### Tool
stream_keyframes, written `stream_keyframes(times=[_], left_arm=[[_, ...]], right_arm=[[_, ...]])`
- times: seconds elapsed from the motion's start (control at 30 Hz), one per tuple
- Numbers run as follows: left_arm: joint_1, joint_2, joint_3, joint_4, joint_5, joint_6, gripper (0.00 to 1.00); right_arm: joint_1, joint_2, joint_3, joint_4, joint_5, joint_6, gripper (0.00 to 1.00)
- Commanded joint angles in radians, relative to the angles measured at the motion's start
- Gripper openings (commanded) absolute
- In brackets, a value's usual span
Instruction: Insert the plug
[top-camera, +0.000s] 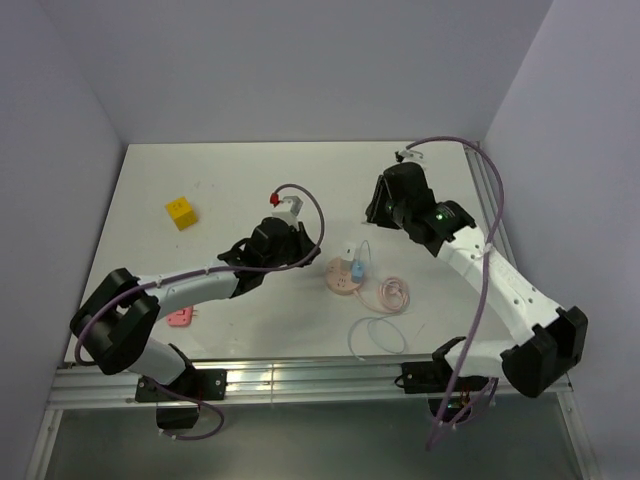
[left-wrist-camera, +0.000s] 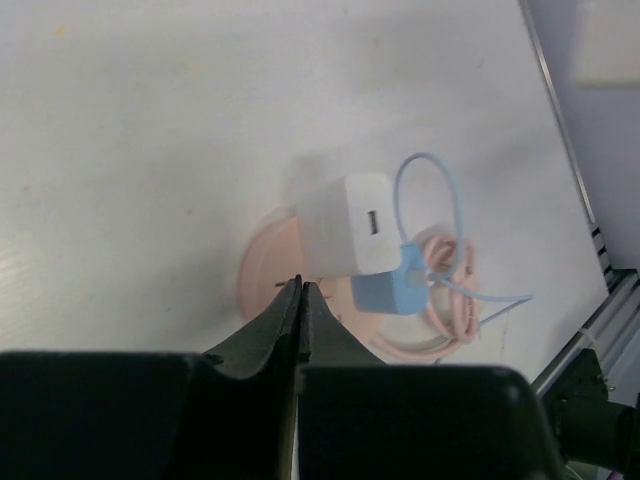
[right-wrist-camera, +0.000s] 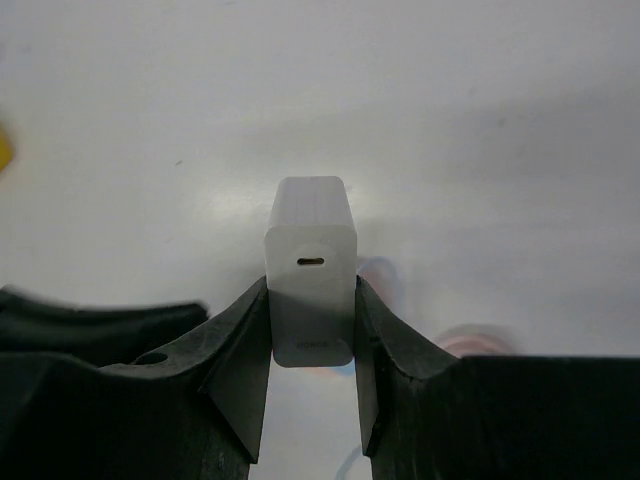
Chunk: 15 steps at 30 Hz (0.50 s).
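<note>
The light-blue plug (left-wrist-camera: 385, 290) lies on a round pink disc (left-wrist-camera: 262, 270), touching a white adapter block (left-wrist-camera: 355, 225) whose port faces up. Its thin cable (left-wrist-camera: 455, 200) loops behind it. In the top view the plug (top-camera: 357, 268) and this block (top-camera: 346, 251) sit mid-table. My left gripper (left-wrist-camera: 300, 287) is shut and empty, its tips in the air off the disc's far left side, left of the plug; it also shows in the top view (top-camera: 312, 245). My right gripper (right-wrist-camera: 311, 290) is shut on another white adapter block (right-wrist-camera: 311, 250), slot port towards the camera, above the table. In the top view this gripper (top-camera: 376, 212) hangs just beyond the plug.
A yellow cube (top-camera: 181, 212) sits far left. A small pink piece (top-camera: 180, 318) lies near the left arm. A pink coiled cable (top-camera: 393, 293) and a white cable loop (top-camera: 378, 335) lie right of the disc. A metal rail (top-camera: 300, 380) runs along the near edge.
</note>
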<state>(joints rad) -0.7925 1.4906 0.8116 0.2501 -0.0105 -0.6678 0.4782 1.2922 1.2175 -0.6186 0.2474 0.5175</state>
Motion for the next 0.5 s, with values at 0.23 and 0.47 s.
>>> stream_keyframes(times=[0.23, 0.47], left_arm=[[0.041, -0.020, -0.114, 0.037, -0.008, -0.058, 0.07], [0.044, 0.086, -0.134, 0.135, 0.066, -0.085, 0.00]], right_arm=[[0.144, -0.188, -0.081, -0.067, -0.289, 0.217, 0.00], [0.155, -0.243, -0.219, -0.038, -0.384, 0.272, 0.00]])
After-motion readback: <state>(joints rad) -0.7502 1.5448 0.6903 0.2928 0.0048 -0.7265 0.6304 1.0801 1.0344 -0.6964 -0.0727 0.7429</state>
